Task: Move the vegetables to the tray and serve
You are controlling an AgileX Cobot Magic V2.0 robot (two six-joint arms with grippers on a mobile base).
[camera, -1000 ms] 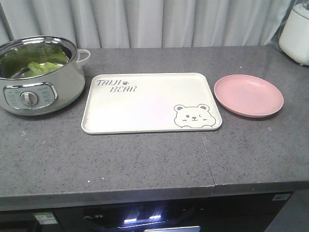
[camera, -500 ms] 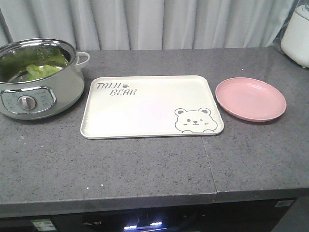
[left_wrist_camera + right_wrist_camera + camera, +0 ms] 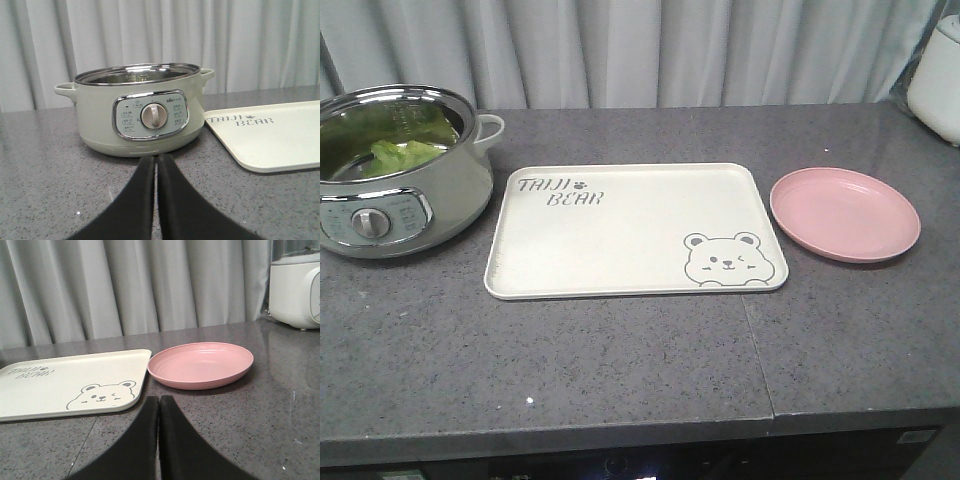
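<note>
The cream, bear-printed tray (image 3: 620, 220) lies lengthwise left to right, ahead-right of the closed left gripper (image 3: 156, 164) and ahead-left of the closed right gripper (image 3: 159, 403). Crinkly green lettuce (image 3: 405, 155) lies in the electric pot (image 3: 455, 200).

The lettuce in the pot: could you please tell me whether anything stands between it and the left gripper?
The pot wall does: the shut left gripper sits low in front of it, while the lettuce lies inside, below the rim. No lid covers it. Toward the tray, only the rim intervenes.

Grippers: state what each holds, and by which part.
Nothing. The left gripper and right gripper are both shut empty; the lettuce leaf lies in the pot.
</note>
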